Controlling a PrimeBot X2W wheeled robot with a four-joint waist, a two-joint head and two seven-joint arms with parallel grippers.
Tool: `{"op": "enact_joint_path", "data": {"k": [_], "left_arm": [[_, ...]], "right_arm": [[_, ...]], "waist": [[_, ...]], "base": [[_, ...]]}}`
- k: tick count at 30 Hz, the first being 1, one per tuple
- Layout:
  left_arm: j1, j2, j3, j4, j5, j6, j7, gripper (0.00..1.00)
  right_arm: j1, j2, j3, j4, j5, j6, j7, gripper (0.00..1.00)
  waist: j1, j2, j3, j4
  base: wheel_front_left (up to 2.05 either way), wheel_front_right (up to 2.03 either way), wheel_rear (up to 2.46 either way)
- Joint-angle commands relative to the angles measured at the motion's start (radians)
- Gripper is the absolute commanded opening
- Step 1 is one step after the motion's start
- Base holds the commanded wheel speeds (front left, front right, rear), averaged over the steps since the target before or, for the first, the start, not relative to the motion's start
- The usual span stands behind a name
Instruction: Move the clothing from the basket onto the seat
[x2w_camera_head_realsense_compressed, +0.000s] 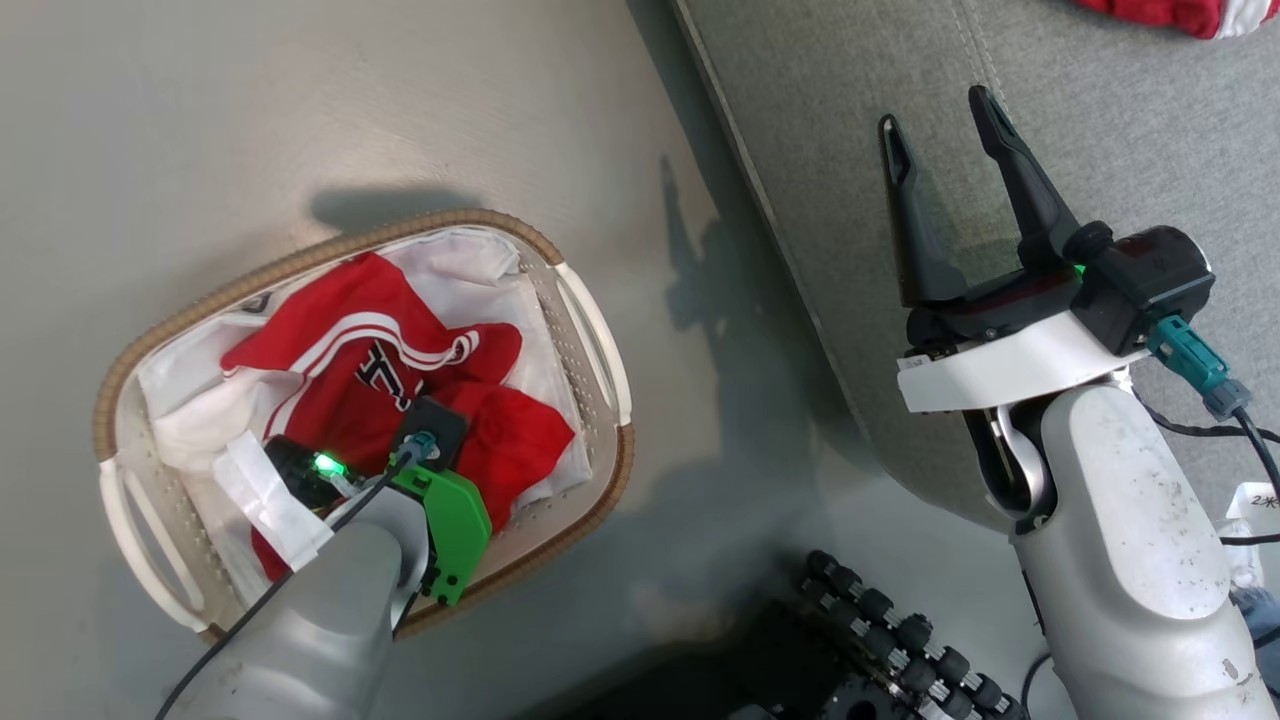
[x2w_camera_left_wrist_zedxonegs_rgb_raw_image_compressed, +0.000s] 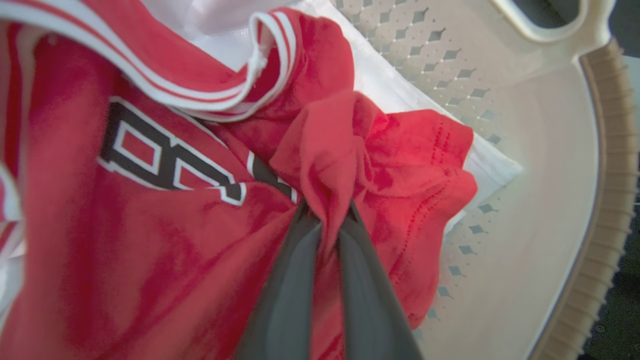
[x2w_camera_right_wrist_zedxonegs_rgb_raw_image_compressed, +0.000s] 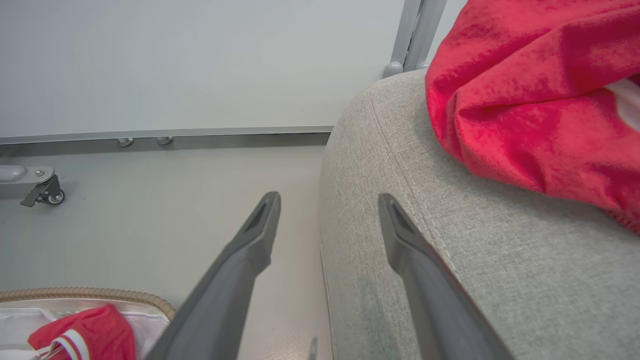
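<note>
Left wrist view: left pincer (x2w_camera_left_wrist_zedxonegs_rgb_raw_image_compressed: 328, 211) clamped on red clothing (x2w_camera_left_wrist_zedxonegs_rgb_raw_image_compressed: 150, 240) in the basket (x2w_camera_left_wrist_zedxonegs_rgb_raw_image_compressed: 550, 200).
Over the seat (x2w_camera_head_realsense_compressed: 1120, 150), right pincer (x2w_camera_head_realsense_compressed: 934, 112) spread apart.

Pale grey floor (x2w_camera_head_realsense_compressed: 300, 100); a white wall panel (x2w_camera_right_wrist_zedxonegs_rgb_raw_image_compressed: 200, 60) behind; small caster wheel (x2w_camera_right_wrist_zedxonegs_rgb_raw_image_compressed: 47, 194) at its foot

smooth grey floor (x2w_camera_head_realsense_compressed: 300, 100); pale wall panel (x2w_camera_right_wrist_zedxonegs_rgb_raw_image_compressed: 200, 60) behind, small caster (x2w_camera_right_wrist_zedxonegs_rgb_raw_image_compressed: 47, 192) at its foot.

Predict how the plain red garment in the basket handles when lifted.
Probably floppy: the plain red garment bunches into folds where the left end effector pinches it. Looks thin, so likely light. It overlaps the jersey, which may drag along.
</note>
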Motion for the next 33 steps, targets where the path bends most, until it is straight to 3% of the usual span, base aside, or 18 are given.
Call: {"op": "enact_joint_path", "data": {"k": [1, 11, 23, 33], "left_arm": [[0.02, -0.002, -0.002, -0.004, -0.012, -0.005, -0.013, 0.0], [0.099, -0.015, 0.009, -0.151, -0.044, -0.006, -0.038, 0.0], [0.186, 0.095, 0.099, -0.58, 0.043, -0.001, -0.036, 0.0], [0.06, 0.196, 0.051, -0.755, 0.09, -0.005, -0.037, 0.0]], "right_arm": [[0.009, -0.002, -0.009, 0.011, -0.017, -0.001, -0.002, 1.0], [0.072, -0.003, -0.064, 0.062, -0.091, -0.001, -0.002, 1.0], [0.206, -0.003, -0.144, 0.123, -0.171, -0.001, -0.002, 1.0], [0.282, -0.003, -0.139, 0.149, -0.19, -0.001, -0.002, 1.0]], "waist": [[-0.0001, 0.0, -0.052, 0.036], [-0.0001, 0.0, -0.251, 0.157], [-0.0001, 0.0, -0.515, 0.301], [-0.0001, 0.0, -0.677, 0.344]], "base": [[0.0, 0.0, 0.0], [0.0, 0.0, 0.0], [0.0, 0.0, 0.0], [0.0, 0.0, 0.0]]}}
